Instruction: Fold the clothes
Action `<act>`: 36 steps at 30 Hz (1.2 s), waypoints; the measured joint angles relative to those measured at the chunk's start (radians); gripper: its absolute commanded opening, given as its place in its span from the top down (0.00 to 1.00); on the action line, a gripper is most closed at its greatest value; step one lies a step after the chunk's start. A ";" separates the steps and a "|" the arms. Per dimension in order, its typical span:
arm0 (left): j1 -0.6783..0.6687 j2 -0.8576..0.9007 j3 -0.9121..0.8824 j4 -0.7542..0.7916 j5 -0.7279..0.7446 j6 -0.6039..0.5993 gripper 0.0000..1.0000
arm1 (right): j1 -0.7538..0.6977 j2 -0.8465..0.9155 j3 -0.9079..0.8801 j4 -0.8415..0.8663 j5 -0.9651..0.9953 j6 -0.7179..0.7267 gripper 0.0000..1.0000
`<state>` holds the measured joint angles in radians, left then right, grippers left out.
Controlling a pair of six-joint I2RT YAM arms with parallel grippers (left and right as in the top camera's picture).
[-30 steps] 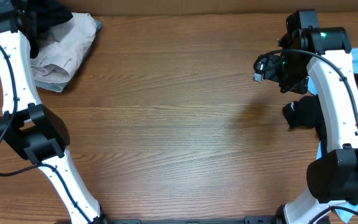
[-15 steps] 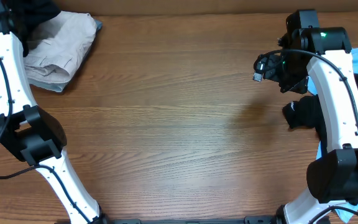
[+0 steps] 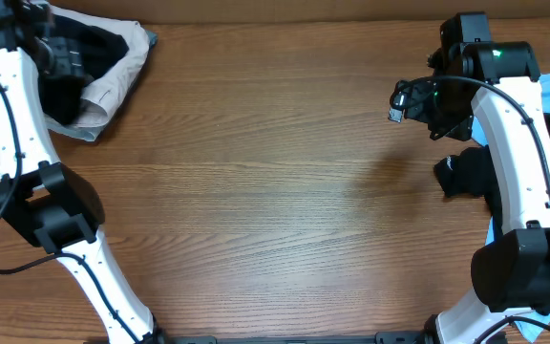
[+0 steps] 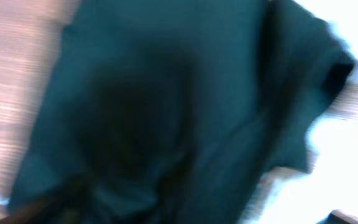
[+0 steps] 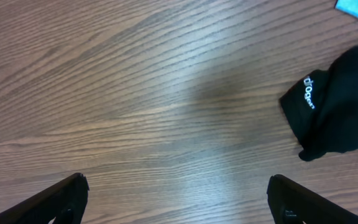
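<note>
Table (image 3: 275, 191); black T-shirt (image 3: 108, 43) heaped on beige shorts (image 3: 113, 84), far-left corner, under left gripper (image 3: 65, 53), jaws lost in blur, can't tell; lettered black shirt (image 5: 334, 106) near right gripper (image 5: 176, 186), crumpled, empty; best pull one garment to centre, flatten first.

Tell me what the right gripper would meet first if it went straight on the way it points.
Most likely the bare table: the open right gripper points down at the wood, with nothing in between. The white-lettered black shirt lies off to one side of that line, though depth is unclear.
</note>
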<state>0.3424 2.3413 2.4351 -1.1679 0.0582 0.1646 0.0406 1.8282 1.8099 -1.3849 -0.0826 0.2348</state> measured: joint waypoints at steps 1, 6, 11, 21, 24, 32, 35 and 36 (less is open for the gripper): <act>-0.010 0.000 -0.002 -0.022 0.044 -0.007 0.00 | 0.000 0.000 0.000 0.002 -0.002 0.000 0.04; -0.077 0.000 -0.005 -0.049 0.183 -0.027 0.00 | 0.000 0.000 0.000 0.023 -0.021 0.000 0.10; -0.142 -0.002 0.032 -0.074 0.232 -0.033 0.00 | 0.000 0.000 0.012 0.008 -0.026 -0.006 0.14; -0.210 -0.230 0.177 -0.100 0.262 -0.035 0.00 | 0.000 -0.006 0.492 -0.285 -0.024 -0.049 0.12; -0.209 -0.319 0.200 -0.100 0.260 -0.035 0.00 | 0.002 -0.042 0.578 -0.302 -0.038 -0.052 0.12; -0.209 -0.343 0.213 -0.101 0.256 -0.035 0.00 | 0.053 -0.318 0.598 -0.307 -0.075 -0.047 0.00; -0.209 -0.328 0.208 -0.104 0.253 -0.035 0.00 | 0.053 -0.428 0.608 -0.306 -0.121 -0.001 0.00; -0.209 -0.325 0.208 -0.104 0.253 -0.035 0.00 | 0.053 -0.459 0.613 -0.306 -0.141 0.018 0.00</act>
<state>0.1333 2.0159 2.6431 -1.2716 0.3107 0.1291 0.0933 1.3693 2.4226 -1.6905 -0.2237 0.2531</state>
